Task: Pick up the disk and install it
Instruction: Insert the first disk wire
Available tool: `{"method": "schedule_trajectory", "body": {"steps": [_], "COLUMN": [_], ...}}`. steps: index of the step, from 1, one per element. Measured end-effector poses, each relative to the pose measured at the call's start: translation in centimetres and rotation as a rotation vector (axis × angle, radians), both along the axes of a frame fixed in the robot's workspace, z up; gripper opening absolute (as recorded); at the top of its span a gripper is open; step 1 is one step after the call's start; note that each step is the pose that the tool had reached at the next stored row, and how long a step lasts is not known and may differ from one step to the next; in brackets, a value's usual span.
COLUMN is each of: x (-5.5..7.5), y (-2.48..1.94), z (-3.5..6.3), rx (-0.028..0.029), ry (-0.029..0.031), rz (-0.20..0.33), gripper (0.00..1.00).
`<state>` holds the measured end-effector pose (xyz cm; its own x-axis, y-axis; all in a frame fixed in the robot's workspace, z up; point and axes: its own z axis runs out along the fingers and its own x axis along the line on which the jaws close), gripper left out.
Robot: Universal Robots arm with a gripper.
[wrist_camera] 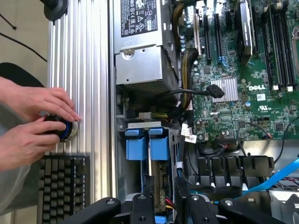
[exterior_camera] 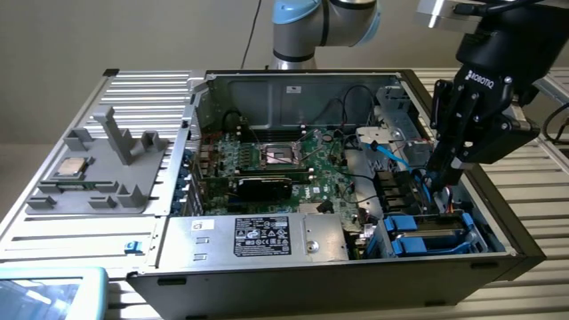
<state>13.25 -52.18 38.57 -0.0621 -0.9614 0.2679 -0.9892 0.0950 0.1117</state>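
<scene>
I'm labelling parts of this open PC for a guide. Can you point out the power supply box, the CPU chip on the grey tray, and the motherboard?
power supply box (exterior_camera: 258, 237): exterior view, on its black label.
CPU chip (exterior_camera: 71, 167): exterior view, middle of its silver top.
motherboard (wrist_camera: 243, 100): wrist view, bare green board near the Dell logo.

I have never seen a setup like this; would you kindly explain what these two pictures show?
A robot arm with a black gripper works on an open computer case lying on a slatted metal table. One picture comes from a camera off the arm, the other from the arm's wrist. The gripper reaches into the bay where the disk sits in its blue bracket; whether it grips it is unclear. A grey tray holds a chip. A person's hands rest near a keyboard.
</scene>
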Motion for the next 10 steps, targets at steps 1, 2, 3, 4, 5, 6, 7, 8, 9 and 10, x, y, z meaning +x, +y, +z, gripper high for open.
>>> {"method": "schedule_trajectory", "body": {"steps": [1,2,3,4,5,6,7,8,9,10], "x": [0.0,0.0,0.0,0.0,0.0,0.0,0.0,-0.1,-0.1,-0.1], "y": [0.22,0.33,0.4,0.45,0.47,0.47,0.47,0.47,0.47,0.47], "z": [-0.04,-0.13,-0.26,-0.4,-0.56,-0.72,-0.91,-1.03,-1.11,-1.17], "rx": [0.0,0.0,0.0001,0.0002,0.0001,0.0,0.0001,0.0,0.0,-0.0002], "ry": [0.0,-0.0001,-0.0001,0.0,0.0,-0.0001,-0.0001,-0.0001,-0.0002,-0.0002], "rz": [0.0,0.0,0.0,0.0,0.0,0.0,0.0,0.0,0.0,0.0], "gripper": [0.31,0.31,0.31,0.31,0.31,0.31,0.31,0.31,0.31,0.31]}}
